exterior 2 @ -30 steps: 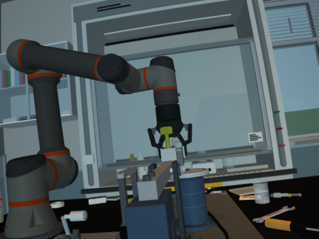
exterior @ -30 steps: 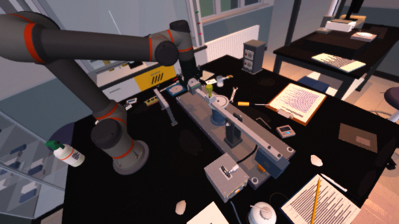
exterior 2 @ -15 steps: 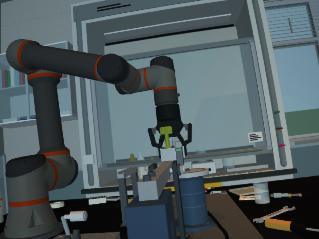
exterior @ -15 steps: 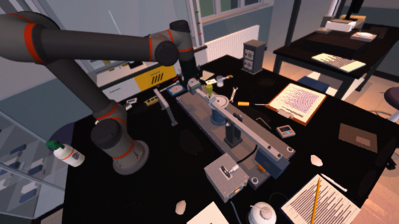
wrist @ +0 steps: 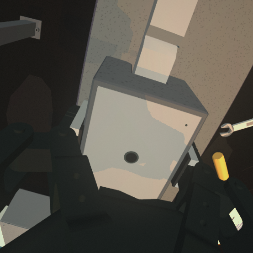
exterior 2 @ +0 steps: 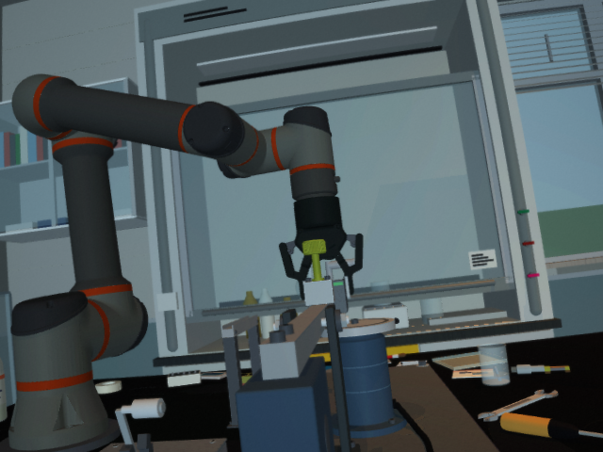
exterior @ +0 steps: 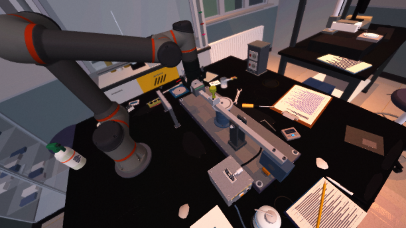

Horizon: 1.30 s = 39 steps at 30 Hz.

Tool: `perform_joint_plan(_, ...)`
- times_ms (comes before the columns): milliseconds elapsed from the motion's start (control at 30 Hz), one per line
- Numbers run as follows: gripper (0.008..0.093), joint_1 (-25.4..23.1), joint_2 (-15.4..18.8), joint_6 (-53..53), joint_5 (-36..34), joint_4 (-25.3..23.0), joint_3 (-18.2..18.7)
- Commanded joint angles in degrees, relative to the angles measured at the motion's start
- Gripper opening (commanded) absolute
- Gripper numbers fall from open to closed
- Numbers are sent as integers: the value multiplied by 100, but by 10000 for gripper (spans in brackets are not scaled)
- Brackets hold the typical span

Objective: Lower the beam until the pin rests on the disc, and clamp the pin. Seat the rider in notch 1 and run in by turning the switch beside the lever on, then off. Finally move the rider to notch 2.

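My gripper (exterior 2: 321,287) is at the far end of the beam. The grey block-shaped rider (wrist: 141,132) is held between its fingers, sitting on the beam (exterior: 245,127). The beam runs from the blue end block (exterior: 275,165) past the pivot post (exterior: 237,136) to the rider (exterior: 198,87). The yellow-green clamp knob (exterior 2: 315,253) stands upright on the beam over the disc (exterior: 224,103), which tops a blue drum (exterior 2: 365,374). The pin itself is hidden. The switch box (exterior: 230,179) with its lever sits near the blue block.
The fume cupboard's sill (exterior 2: 365,331) runs close behind the gripper. A spanner (exterior: 237,96) and a yellow-handled screwdriver (exterior: 255,106) lie right of the rig. A clipboard (exterior: 303,104), a small meter (exterior: 290,133) and papers lie further right. A spray bottle (exterior: 68,157) stands by my base.
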State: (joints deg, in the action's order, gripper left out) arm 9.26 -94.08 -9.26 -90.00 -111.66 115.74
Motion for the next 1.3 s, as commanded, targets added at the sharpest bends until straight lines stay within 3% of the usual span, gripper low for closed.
perform_joint_plan(0,235,0,-1,0,0,-2,-1)
perform_joint_plan(1067,875,0,-1,0,0,-2,-1)
perform_joint_plan(1267,880,0,-1,0,0,-2,-1)
